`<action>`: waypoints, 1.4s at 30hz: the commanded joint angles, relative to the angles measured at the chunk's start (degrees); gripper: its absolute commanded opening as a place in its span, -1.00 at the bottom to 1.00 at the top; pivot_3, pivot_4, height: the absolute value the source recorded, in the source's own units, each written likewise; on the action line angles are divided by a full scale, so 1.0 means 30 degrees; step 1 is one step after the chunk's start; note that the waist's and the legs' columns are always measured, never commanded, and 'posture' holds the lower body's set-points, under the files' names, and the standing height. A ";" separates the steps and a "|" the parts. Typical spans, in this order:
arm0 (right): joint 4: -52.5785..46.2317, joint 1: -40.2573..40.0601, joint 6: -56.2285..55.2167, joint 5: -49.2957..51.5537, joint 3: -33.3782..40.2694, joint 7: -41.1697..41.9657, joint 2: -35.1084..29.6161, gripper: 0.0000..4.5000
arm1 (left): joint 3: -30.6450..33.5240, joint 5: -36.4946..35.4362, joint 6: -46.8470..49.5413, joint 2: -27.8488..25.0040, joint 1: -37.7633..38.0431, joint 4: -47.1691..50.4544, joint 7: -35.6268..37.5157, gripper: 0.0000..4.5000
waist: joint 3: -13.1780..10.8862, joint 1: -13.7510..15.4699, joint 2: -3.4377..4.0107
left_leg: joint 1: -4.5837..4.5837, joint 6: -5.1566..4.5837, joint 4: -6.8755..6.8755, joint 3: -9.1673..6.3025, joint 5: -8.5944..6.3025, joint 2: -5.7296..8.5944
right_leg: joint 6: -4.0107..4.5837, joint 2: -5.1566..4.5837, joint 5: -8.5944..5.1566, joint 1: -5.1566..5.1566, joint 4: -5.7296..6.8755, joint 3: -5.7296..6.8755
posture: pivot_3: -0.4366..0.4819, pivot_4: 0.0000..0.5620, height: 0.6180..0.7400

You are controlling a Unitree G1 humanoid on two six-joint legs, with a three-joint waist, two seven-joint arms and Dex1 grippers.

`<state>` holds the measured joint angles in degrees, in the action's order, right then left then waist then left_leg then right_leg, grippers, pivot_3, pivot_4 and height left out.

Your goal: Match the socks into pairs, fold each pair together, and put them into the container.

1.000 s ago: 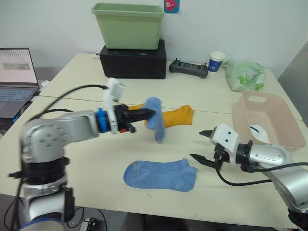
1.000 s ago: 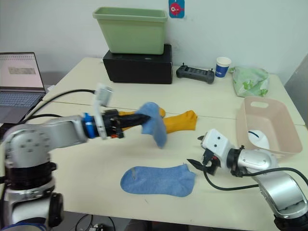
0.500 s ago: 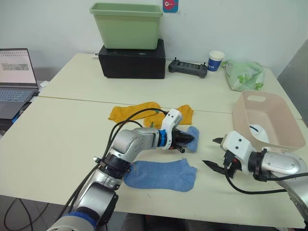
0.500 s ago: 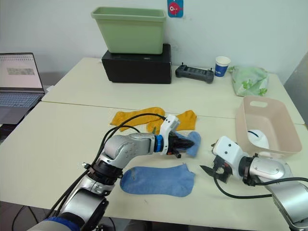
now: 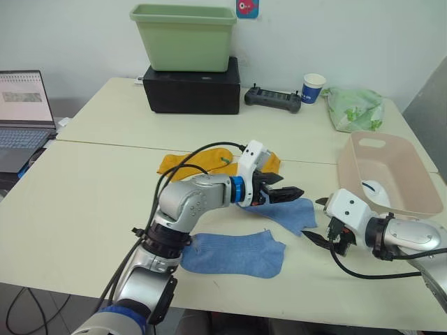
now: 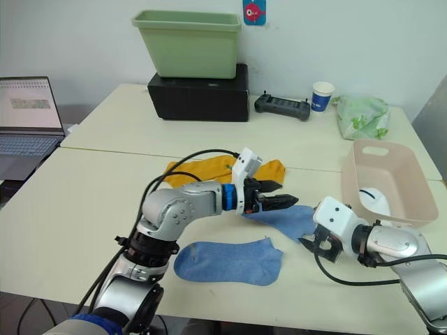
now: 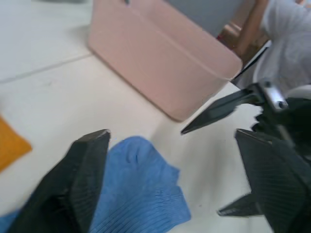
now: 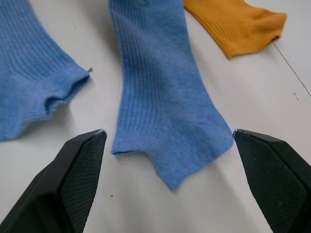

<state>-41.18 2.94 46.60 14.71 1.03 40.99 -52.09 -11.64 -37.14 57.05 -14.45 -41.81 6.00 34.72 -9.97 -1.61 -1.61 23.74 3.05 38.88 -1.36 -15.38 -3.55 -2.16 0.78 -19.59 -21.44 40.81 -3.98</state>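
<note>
One light blue sock (image 5: 293, 215) lies flat on the table between my two grippers; it also appears in the right wrist view as the light blue sock (image 8: 165, 97). My left gripper (image 5: 290, 185) hovers open just over its near end, holding nothing. My right gripper (image 5: 314, 218) stands open at the sock's right edge, empty. A second light blue sock (image 5: 234, 253) lies nearer the front edge. Behind my left arm lie mustard orange socks (image 5: 187, 162), partly hidden by it. The pink container (image 5: 349, 174) stands at the right with a white sock bundle (image 5: 375, 188) inside.
At the back stand a light green tub (image 5: 185, 36) on a black box (image 5: 194, 87), a black controller (image 5: 274, 99), a paper cup (image 5: 315, 88) and a green-patterned bundle (image 5: 356, 108). A laptop (image 5: 24, 105) sits at the far left.
My left gripper carried the blue sock rightwards, then opened and let it drop flat on the table. The right gripper shifted slightly right, staying open.
</note>
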 commanded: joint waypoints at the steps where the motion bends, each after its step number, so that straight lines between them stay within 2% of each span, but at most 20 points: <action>1: -0.0155 -0.0009 -0.0462 -0.0013 0.0998 -0.0074 -0.0156 1.00 | -0.0183 0.3495 -0.6286 -0.5143 0.0580 -0.0228 0.4685 0.99 | -0.0008 -0.0099 0.0013 | -0.0006 0.0003 -0.0001 0.0002 0.0002 0.0000 | 0.0000 0.0001 0.0000 -0.0002 0.0007 -0.0003 | -0.05 -0.47 0.28; 4: -0.0203 -0.0083 -0.0485 0.0047 0.1045 -0.0080 -0.0058 1.00 | -0.1690 0.7026 -1.3548 -0.8599 0.1230 -0.2520 0.8377 0.99 | -0.0033 -0.0256 0.0051 | -0.0095 0.0025 -0.0050 0.0013 0.0014 -0.0018 | 0.0010 0.0042 0.0002 0.0000 0.0025 -0.0040 | -0.05 -0.47 0.28; 7: -0.0237 -0.0175 -0.0539 0.0061 0.0972 -0.0027 -0.0015 1.00 | -0.2814 0.9589 -1.9596 -0.9658 0.1286 -0.5360 1.0541 0.99 | -0.0046 0.0195 0.0079 | -0.0095 0.0014 -0.0049 0.0041 0.0007 0.0000 | 0.0036 0.0008 -0.0015 0.0027 0.0001 -0.0026 | -0.05 -0.47 0.28; 9: -0.0204 -0.0192 -0.0608 0.0028 0.0950 -0.0001 -0.0036 1.00 | -0.2966 1.0593 -2.2040 -0.9189 0.1005 -0.7161 1.0614 0.99 | -0.0049 0.0624 0.0076 | 0.0008 -0.0031 -0.0011 0.0059 -0.0019 0.0022 | 0.0036 -0.0043 -0.0016 0.0000 -0.0042 0.0005 | -0.05 -0.47 0.28; 13: -0.0223 -0.0165 -0.0616 -0.0002 0.0927 -0.0030 -0.0042 1.00 | -0.3539 1.2744 -2.6255 -0.7424 0.0277 -1.0316 0.9643 0.99 | -0.0050 0.0786 0.0072 | 0.0086 -0.0056 0.0018 0.0057 -0.0034 0.0042 | 0.0033 -0.0072 -0.0010 -0.0014 -0.0125 0.0021 | -0.05 -0.47 0.28; 16: -0.0352 -0.0342 -0.0582 0.0029 0.1050 -0.0044 -0.0040 1.00 | -0.3512 1.3819 -2.8063 -0.6018 -0.0571 -1.2330 0.8624 0.99 | -0.0050 0.0833 0.0072 | 0.0102 -0.0072 0.0014 0.0019 -0.0042 0.0035 | 0.0034 -0.0065 -0.0010 -0.0015 -0.0131 0.0065 | -0.05 -0.47 0.28; 22: -0.0647 -0.1134 -0.1185 0.0212 0.1622 0.0636 -0.0430 1.00 | -0.3623 1.5004 -3.0189 -0.4277 -0.1957 -1.5254 0.8224 0.99 | -0.0049 0.0615 0.0073 | 0.0084 -0.0079 0.0010 0.0006 -0.0045 0.0023 | 0.0033 -0.0035 -0.0009 -0.0019 -0.0076 0.0067 | -0.05 -0.47 0.28; 26: -0.0541 -0.1667 -0.2320 -0.0350 0.1380 0.0687 -0.0520 1.00 | -0.3832 1.5599 -3.1431 -0.3935 -0.2273 -1.6592 0.8755 0.61 | -0.0049 0.0385 0.0073 | 0.0052 -0.0081 0.0011 0.0006 -0.0044 0.0020 | 0.0033 -0.0022 -0.0010 -0.0016 -0.0025 0.0054 | -0.05 -0.47 0.28; 33: 0.0554 -0.2097 -0.6754 -0.3153 -0.0860 0.1227 -0.1510 1.00 | -0.3572 1.5450 -3.1541 -0.3587 -0.2255 -1.6680 0.9607 -0.40 | -0.0049 0.0372 0.0073 | 0.0035 -0.0083 0.0019 0.0004 -0.0041 0.0016 | 0.0031 -0.0010 -0.0011 -0.0016 0.0008 0.0051 | -0.05 -0.47 0.28; 37: 0.2705 -0.1103 -1.0004 -0.5310 -0.3000 0.1356 -0.1167 1.00 | -0.3413 1.5323 -3.1276 -0.3670 -0.2108 -1.6297 0.9877 -0.99 | -0.0049 0.0342 0.0073 | 0.0031 -0.0083 0.0020 0.0001 -0.0041 0.0011 | 0.0031 -0.0001 -0.0011 -0.0018 0.0012 0.0052 | -0.05 -0.47 0.28; 42: 0.5800 0.0200 -1.2101 -0.6905 -0.4462 0.1545 -0.0484 1.00 | -0.3335 1.5191 -3.0939 -0.3875 -0.1709 -1.5488 1.0191 -1.00 | -0.0047 0.0320 0.0076 | 0.0025 -0.0080 0.0024 -0.0001 -0.0038 0.0005 | 0.0032 0.0003 -0.0011 -0.0020 0.0020 0.0050 | -0.05 -0.47 0.28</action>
<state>-25.66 3.25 12.46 -3.91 -12.03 45.30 -53.44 -22.26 9.37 -36.15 -25.67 -47.19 -42.78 64.91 -10.11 -0.65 -1.38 23.79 2.81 38.96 -1.35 -15.49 -3.54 -2.07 0.79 -19.62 -21.47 40.87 -3.83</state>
